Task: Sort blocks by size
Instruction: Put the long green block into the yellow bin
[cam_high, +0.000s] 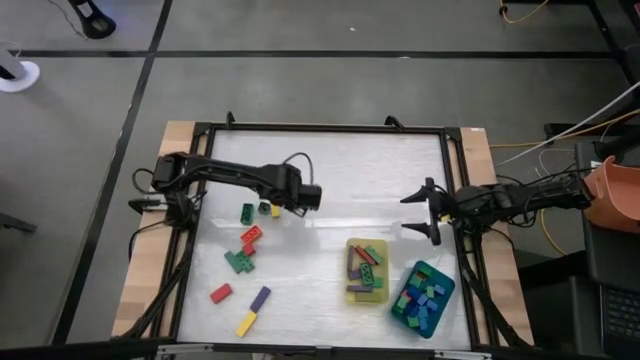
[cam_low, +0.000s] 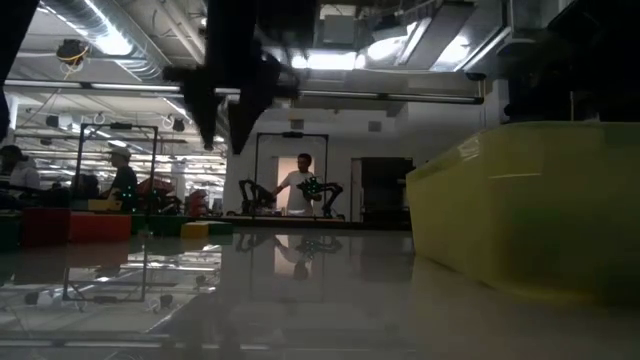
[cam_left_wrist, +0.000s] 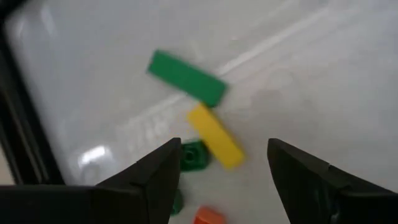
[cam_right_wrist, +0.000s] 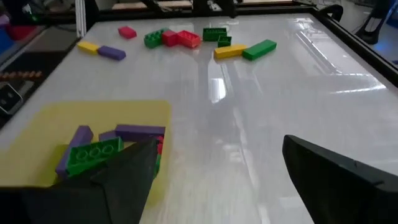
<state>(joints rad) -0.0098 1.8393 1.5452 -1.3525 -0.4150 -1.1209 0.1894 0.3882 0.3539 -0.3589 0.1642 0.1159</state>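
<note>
Loose blocks lie flat on the white table's left half: a long green block (cam_left_wrist: 186, 78), a yellow block (cam_left_wrist: 214, 135) and a small green block (cam_left_wrist: 193, 155), and nearer the front red (cam_high: 250, 237), green (cam_high: 240, 262), purple (cam_high: 260, 297) and yellow (cam_high: 246, 323) blocks. My left gripper (cam_high: 300, 200) hangs open above the far group, pointing steeply down, its fingers (cam_left_wrist: 161, 174) high over the yellow block and clear of it. My right gripper (cam_high: 425, 212) stands open at the right edge, above the table, with nothing in it.
A yellow tray (cam_high: 352, 246) with green and purple blocks (cam_right_wrist: 93, 152) and a teal tray (cam_high: 446, 283) with several blocks stand at the front right, near my right gripper. A black frame (cam_high: 320, 128) rims the table. The middle of the table is bare.
</note>
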